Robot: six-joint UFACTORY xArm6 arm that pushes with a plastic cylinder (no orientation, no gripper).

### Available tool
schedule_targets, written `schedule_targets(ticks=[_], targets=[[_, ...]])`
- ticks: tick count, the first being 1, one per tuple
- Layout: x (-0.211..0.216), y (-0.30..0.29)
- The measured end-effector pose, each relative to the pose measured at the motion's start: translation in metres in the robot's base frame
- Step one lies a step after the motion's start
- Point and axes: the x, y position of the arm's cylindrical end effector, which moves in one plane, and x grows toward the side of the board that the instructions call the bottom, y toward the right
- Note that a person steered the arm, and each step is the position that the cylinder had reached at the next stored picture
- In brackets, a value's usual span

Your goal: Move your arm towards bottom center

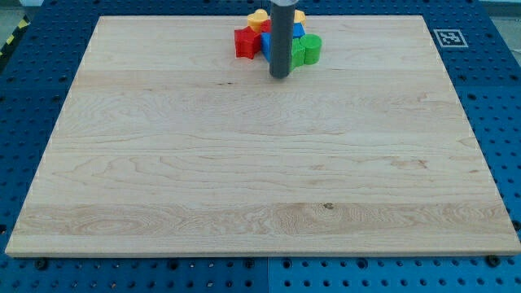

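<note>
My rod comes down from the view's top centre and my tip (279,76) rests on the wooden board (260,179) just below a tight cluster of blocks. The cluster holds a red block (245,42) at its left, a blue block (265,45) partly hidden behind the rod, green blocks (307,50) at its right, a yellow block (258,18) at the top left and a yellow piece (299,15) at the top right. The rod hides the cluster's middle.
The board lies on a blue perforated table (32,73). A black-and-white marker tag (448,37) sits off the board's top right corner. A yellow-black striped strip (10,39) shows at the view's top left.
</note>
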Motion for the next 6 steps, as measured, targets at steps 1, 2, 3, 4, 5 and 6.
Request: schedule_targets(ticks=[1, 2, 3, 4, 5, 6], targets=[[0.073, -0.026], [0.143, -0.038], [0.148, -0.038], [0.148, -0.044], [0.148, -0.081], [0.148, -0.110]])
